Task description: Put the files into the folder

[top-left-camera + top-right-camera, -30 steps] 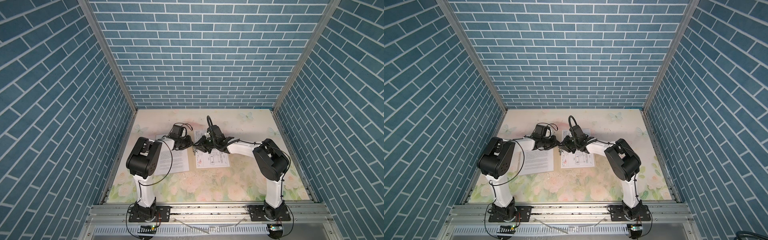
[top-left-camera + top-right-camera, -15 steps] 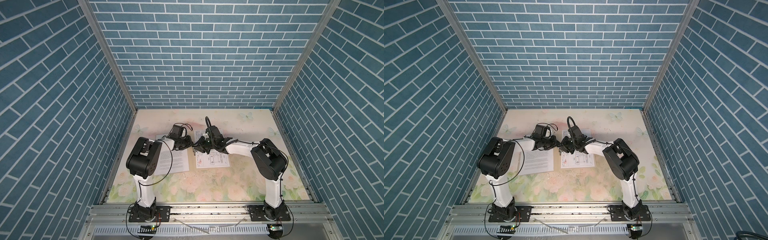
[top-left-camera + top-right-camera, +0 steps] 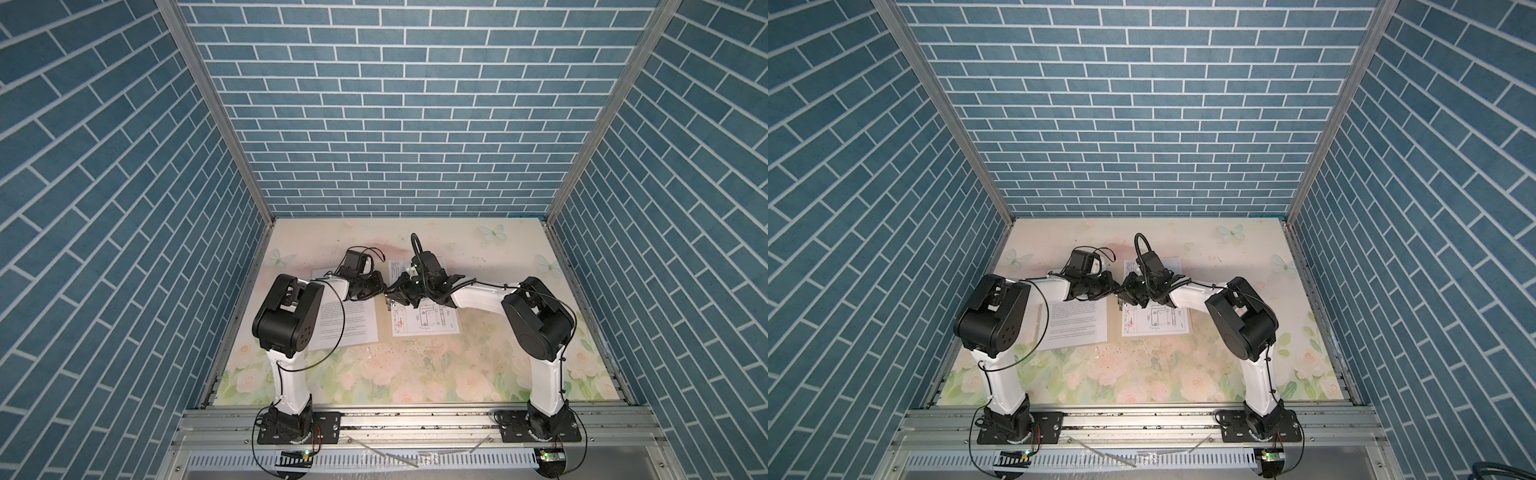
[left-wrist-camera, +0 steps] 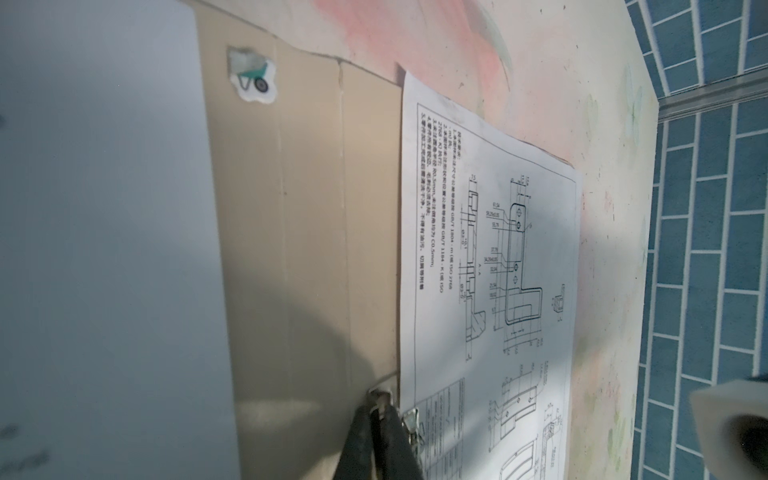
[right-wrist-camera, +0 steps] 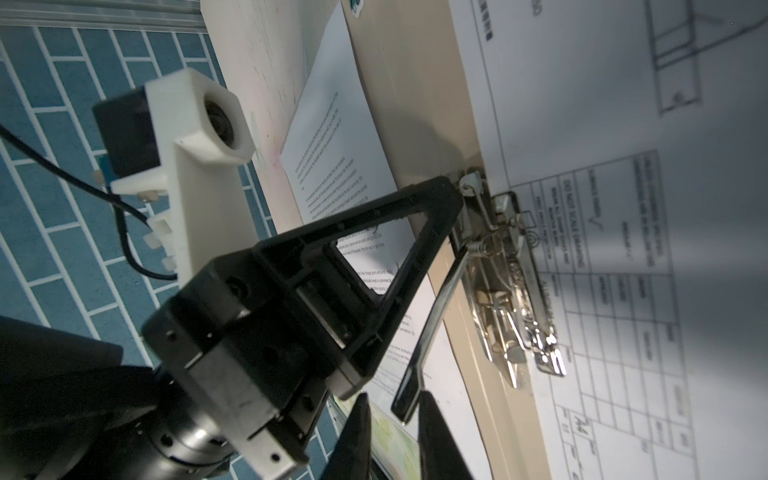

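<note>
**Hazards.** The right gripper (image 5: 395, 397) stands with its jaws narrow around the free end of the black lever (image 5: 434, 332) of the clip (image 5: 507, 282). A gap shows on one side, so the lever is judged not yet clamped. If the arm works the lever on so shallow a hold, the lever can slip out and spring, jolting the drawing sheet (image 5: 623, 208) out of line.

The left gripper (image 5: 455, 189) has its jaws closed together, with the tips touching the wire end of the clip. Whether they pinch anything cannot be told. Should those tips slide off, the folder (image 4: 311, 208) is free to skid on the floral tabletop (image 3: 415, 374).

In both top views the two grippers meet at the centre of the frame, almost touching. Any sideways correction risks a collision.

**Position of the work.** The folder lies open and flat at frame centre.
- The text sheet (image 3: 353, 324) lies on the flap left of centre, partly under the left arm. A bare strip of folder separates it from the clip, and it is apart from both pairs of jaws.
- The drawing sheet lies on the flap right of centre. Its inner edge is at the clip, apparently under the clip's metal body.
- The lever end lies between the right jaws, and the clip's wire end lies at the left tips.
</note>
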Controlling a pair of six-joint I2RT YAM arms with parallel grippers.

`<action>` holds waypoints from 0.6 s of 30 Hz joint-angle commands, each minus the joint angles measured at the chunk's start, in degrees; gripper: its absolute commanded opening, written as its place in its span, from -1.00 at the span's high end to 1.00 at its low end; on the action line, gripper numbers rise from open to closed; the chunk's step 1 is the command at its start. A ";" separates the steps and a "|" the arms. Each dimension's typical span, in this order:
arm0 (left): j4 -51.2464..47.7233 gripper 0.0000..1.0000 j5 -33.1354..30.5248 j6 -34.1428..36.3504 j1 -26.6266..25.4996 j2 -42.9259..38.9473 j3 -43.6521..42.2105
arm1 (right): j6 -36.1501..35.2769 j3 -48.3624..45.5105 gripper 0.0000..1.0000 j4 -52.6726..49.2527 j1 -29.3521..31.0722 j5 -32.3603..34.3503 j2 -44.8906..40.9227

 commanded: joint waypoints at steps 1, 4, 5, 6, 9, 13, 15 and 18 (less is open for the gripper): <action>-1.69 0.79 -1.20 0.44 -0.41 0.57 -1.72 | 2.35 -0.64 0.57 1.71 0.38 -0.79 0.26; -1.52 0.79 -1.17 0.40 -0.41 0.59 -1.81 | 2.72 -1.16 0.59 2.25 0.51 -0.93 0.40; -1.43 0.79 -1.15 0.40 -0.42 0.57 -1.89 | 2.79 -1.33 0.59 2.33 0.53 -0.97 0.35; -1.37 0.79 -1.20 0.41 -0.42 0.57 -1.89 | 2.88 -1.53 0.59 2.37 0.61 -0.95 0.33; -1.26 0.79 -1.20 0.40 -0.36 0.49 -1.96 | 3.14 -2.02 0.59 2.74 0.55 -0.95 0.44; -1.09 0.79 -1.12 0.40 -0.37 0.47 -2.07 | 3.58 -2.33 0.59 3.25 0.65 -0.90 0.53; -1.08 0.79 -1.20 0.31 -0.42 0.49 -2.16 | 3.67 -2.55 0.56 3.30 0.65 -0.97 0.45; -0.86 0.79 -1.20 0.26 -0.41 0.51 -2.33 | 4.51 -3.41 0.47 3.90 0.86 -0.99 -0.11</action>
